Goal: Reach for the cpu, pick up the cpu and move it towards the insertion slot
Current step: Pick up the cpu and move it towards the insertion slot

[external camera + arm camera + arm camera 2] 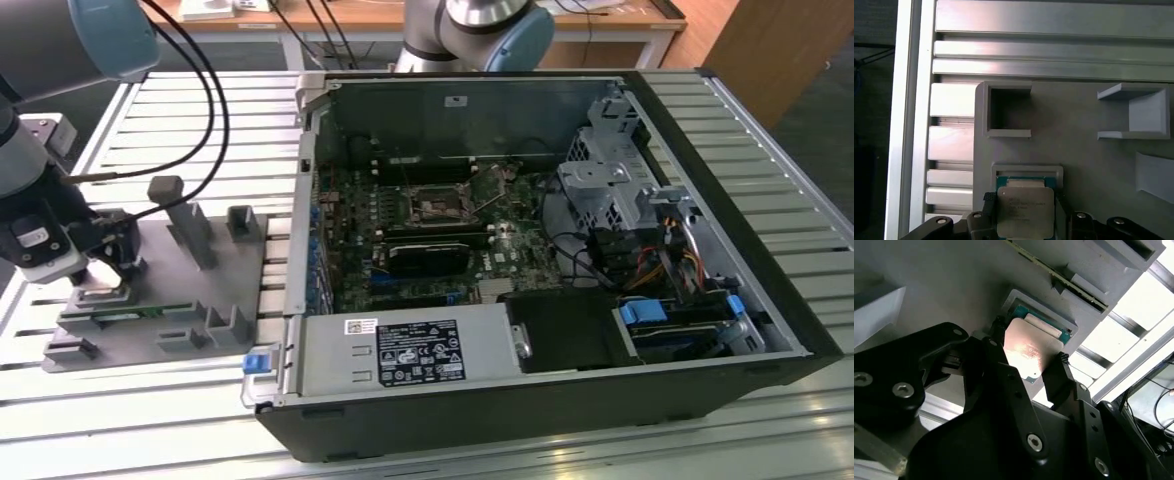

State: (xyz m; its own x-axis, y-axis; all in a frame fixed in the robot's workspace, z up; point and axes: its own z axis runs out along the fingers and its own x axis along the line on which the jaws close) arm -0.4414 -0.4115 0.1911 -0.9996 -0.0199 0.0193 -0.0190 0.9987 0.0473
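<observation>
The cpu [1026,347] [1025,212] is a flat silver square, held between the black fingers [1064,371] of my gripper [1029,351] [1025,209], which is shut on two of its opposite edges. It sits just over a green-lined grey nest [1026,176] [1040,315] on the grey fixture plate [147,290]. In the exterior view my gripper [100,278] stands low over that plate at the exterior view's left. The insertion slot [438,207], a silver-framed square socket, lies on the motherboard inside the open computer case, well towards the exterior view's right of my gripper.
The fixture plate carries several upright grey holders [187,225] and a green memory stick [134,312]. The open computer case [534,260] has tall walls, a power supply [400,352] and a drive cage [614,180]. Everything rests on a slatted aluminium table [200,110]. Cables [200,100] hang near my arm.
</observation>
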